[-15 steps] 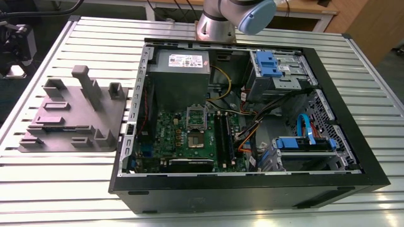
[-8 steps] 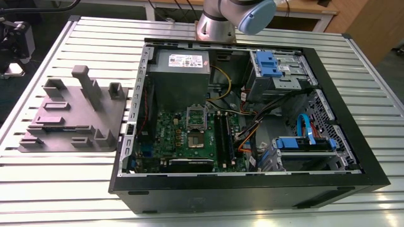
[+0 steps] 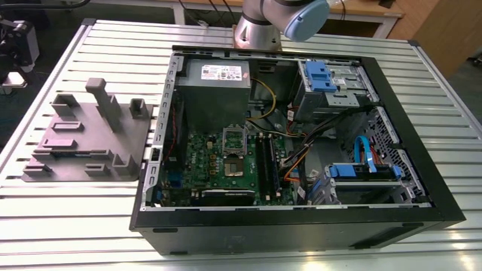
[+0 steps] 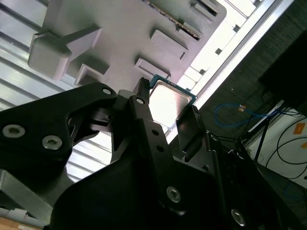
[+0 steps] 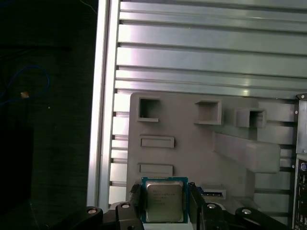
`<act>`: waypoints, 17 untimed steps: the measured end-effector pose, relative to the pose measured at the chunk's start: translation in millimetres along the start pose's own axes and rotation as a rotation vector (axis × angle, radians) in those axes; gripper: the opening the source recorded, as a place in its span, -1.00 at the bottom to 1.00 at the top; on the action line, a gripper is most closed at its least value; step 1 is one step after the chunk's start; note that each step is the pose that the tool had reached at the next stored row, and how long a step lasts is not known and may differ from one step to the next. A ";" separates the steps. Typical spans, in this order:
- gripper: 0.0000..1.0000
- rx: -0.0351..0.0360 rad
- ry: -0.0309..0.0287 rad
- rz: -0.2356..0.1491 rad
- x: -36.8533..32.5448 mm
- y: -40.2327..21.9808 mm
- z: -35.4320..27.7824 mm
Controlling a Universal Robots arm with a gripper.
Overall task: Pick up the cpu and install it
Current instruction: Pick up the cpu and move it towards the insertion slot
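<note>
The cpu (image 5: pixel 164 200), a flat square chip with a shiny silver top and a thin teal rim, sits between the two black fingers of my gripper (image 5: pixel 165 194), one finger against each side. In the second wrist view the same cpu (image 4: pixel 168 97) gleams between the fingers of the gripper (image 4: pixel 165 109), held well above the grey moulded tray (image 4: pixel 124 33). The gripper is shut on the chip. In the exterior view the tray (image 3: pixel 83 135) lies on the slatted table at that view's left, and the motherboard's socket (image 3: pixel 235 168) lies open inside the computer case.
The open black computer case (image 3: pixel 294 147) holds a power supply (image 3: pixel 217 76), blue drive brackets (image 3: pixel 320 76) and loose cables (image 3: pixel 301 155). The tray's upright posts (image 3: pixel 101 93) stick up. The arm's base (image 3: pixel 263 25) stands behind the case. The table edge (image 5: pixel 101 120) borders dark floor.
</note>
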State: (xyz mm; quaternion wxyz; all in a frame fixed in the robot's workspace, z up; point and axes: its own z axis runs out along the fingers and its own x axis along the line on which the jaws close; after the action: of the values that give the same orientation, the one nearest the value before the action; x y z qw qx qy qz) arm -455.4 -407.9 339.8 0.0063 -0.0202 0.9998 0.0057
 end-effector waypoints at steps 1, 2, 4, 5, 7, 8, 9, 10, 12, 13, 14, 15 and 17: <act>-0.06 0.0000 0.0000 0.000 0.0 0.0 -0.8; -0.06 0.0000 -0.0001 0.000 -0.1 0.0 -1.7; -0.06 0.0000 -0.0001 0.000 0.0 0.1 -3.2; -0.06 0.0000 -0.0001 0.000 -0.1 0.1 -3.9; -0.06 0.0001 -0.0001 0.000 -0.1 0.2 -5.5; -0.06 0.0000 -0.0001 0.000 -0.1 0.2 -6.2; -0.06 0.0000 -0.0001 0.000 -0.1 0.2 -7.0; -0.06 0.0000 -0.0001 0.000 -0.1 0.3 -7.8; -0.06 0.0000 -0.0001 0.000 -0.1 0.3 -9.3; -0.06 0.0001 0.0000 0.000 -0.2 0.3 -10.1; -0.06 0.0000 0.0000 0.000 -0.2 0.3 -10.8; -0.06 0.0001 0.0000 0.000 -0.2 0.3 -11.6; -0.06 0.0001 0.0000 0.000 -0.2 0.4 -13.3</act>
State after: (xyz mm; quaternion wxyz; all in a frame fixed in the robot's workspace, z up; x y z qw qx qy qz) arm -455.4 -407.7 353.1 0.0063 -0.0202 0.9998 0.0057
